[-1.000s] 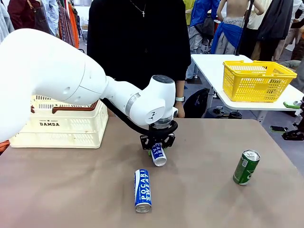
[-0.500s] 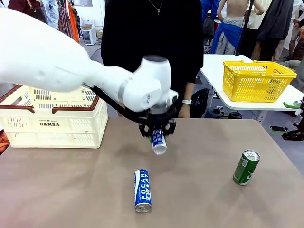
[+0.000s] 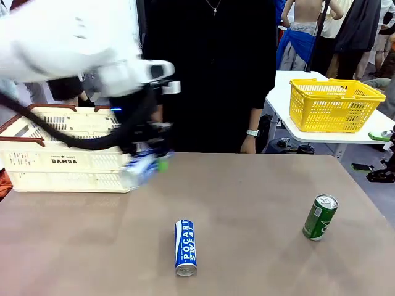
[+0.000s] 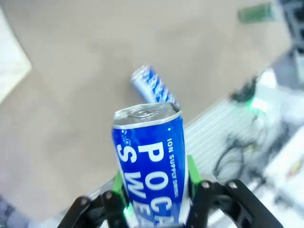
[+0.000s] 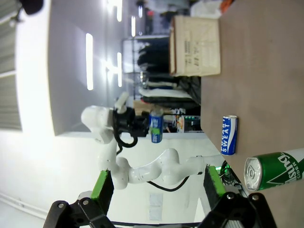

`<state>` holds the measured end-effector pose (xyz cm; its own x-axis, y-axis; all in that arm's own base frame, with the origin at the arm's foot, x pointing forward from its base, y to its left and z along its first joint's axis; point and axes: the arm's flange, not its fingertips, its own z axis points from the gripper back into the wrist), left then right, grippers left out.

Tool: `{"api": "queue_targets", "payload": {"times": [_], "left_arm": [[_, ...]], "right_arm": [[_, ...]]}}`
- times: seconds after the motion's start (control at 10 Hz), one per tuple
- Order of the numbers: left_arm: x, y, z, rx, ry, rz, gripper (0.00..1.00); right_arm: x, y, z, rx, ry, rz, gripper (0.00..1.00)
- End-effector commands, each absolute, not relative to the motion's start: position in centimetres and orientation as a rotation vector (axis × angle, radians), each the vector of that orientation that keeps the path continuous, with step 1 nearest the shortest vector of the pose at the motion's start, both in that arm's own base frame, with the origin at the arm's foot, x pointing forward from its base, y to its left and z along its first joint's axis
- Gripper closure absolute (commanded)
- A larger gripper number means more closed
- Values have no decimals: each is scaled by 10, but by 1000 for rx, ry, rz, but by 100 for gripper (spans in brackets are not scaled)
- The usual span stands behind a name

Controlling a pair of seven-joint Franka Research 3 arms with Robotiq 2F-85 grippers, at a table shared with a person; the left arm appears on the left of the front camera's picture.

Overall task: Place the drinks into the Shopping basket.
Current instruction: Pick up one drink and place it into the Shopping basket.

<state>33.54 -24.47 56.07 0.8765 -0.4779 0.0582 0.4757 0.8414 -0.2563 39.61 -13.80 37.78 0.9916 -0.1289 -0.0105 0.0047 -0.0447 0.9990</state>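
My left gripper (image 3: 148, 165) is shut on a blue and white "POCARI SWEAT" can (image 3: 141, 169), held in the air just off the right front corner of the cream Shopping basket (image 3: 62, 161). In the left wrist view the can (image 4: 151, 161) sits between the green pads (image 4: 192, 172), silver top pointing away. A second blue can (image 3: 185, 246) lies on the brown table near the front, and a green can (image 3: 320, 217) stands at the right. My right gripper (image 5: 157, 190) is open and holds nothing, with the green can (image 5: 278, 168) beyond its fingers.
A person in black stands at the far edge, one hand (image 3: 249, 143) hanging by the table. A yellow mesh basket (image 3: 333, 103) sits on a white side table at the back right. Bare brown tabletop (image 3: 247, 197) lies between the cans.
My left arm has lifted the blue can from the table's middle and swung it left toward the cream basket. The other two cans have not moved.
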Motion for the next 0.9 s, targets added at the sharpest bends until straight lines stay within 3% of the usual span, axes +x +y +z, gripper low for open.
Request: {"api": "queue_targets", "payload": {"times": [0.0, 0.1, 0.2, 0.3, 0.6, 0.8], "left_arm": [[313, -165, 563, -265, -48, -735, 100], [311, -135, 564, -324, -122, -739, 100], [310, -115, 562, -421, -172, -590, 100], [303, -159, 568, -275, -28, -708, 100], [300, -132, 563, -301, -70, -697, 100], [383, -111, 595, -422, 24, -544, 100]], "right_arm": [[396, -140, 382, 1606, -80, -101, 0], [396, -140, 382, 1606, -80, -101, 0], [396, -140, 382, 1606, -80, -101, 0], [396, -140, 382, 1606, -80, -101, 0], [396, -140, 382, 1606, -80, -101, 0], [396, -140, 382, 1606, -80, -101, 0]]}}
